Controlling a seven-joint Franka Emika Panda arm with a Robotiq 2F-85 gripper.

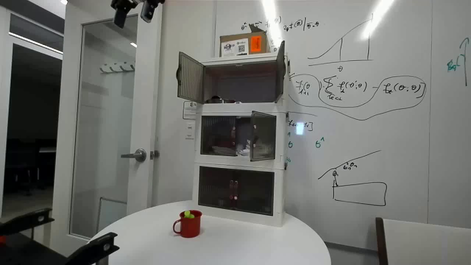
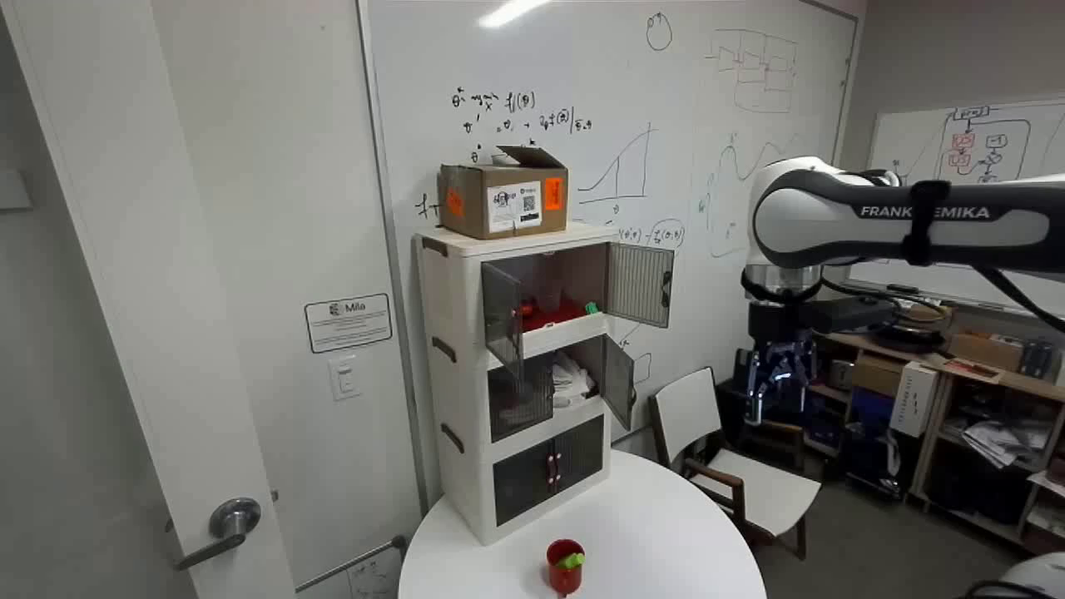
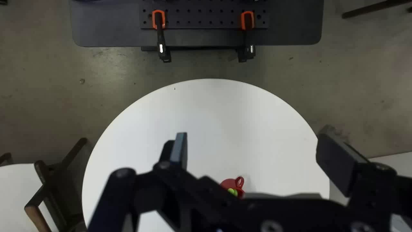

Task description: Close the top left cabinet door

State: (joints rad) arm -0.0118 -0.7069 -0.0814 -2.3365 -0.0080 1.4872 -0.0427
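A white three-tier cabinet (image 1: pixel 241 160) with dark ribbed doors stands on a round table and also shows in an exterior view (image 2: pixel 458 383). Its top left door (image 1: pixel 191 78) is swung wide open, with a dark handle on its outer edge; it also shows in an exterior view (image 2: pixel 502 320). The top right door (image 1: pixel 280 75) is open too. My gripper (image 2: pixel 779 403) is open and empty, high and apart from the cabinet, pointing down. Its fingertips show at the top edge of an exterior view (image 1: pixel 133 18). In the wrist view the gripper (image 3: pixel 254 154) has its fingers wide apart; the cabinet is out of that view.
The middle right door (image 1: pixel 263 136) stands ajar; the bottom doors (image 2: pixel 549 470) are shut. A cardboard box (image 2: pixel 474 200) sits on the cabinet. A red mug (image 1: pixel 191 225) with a green item stands on the white table (image 3: pixel 206 112). A chair (image 2: pixel 761 491) stands beside the table.
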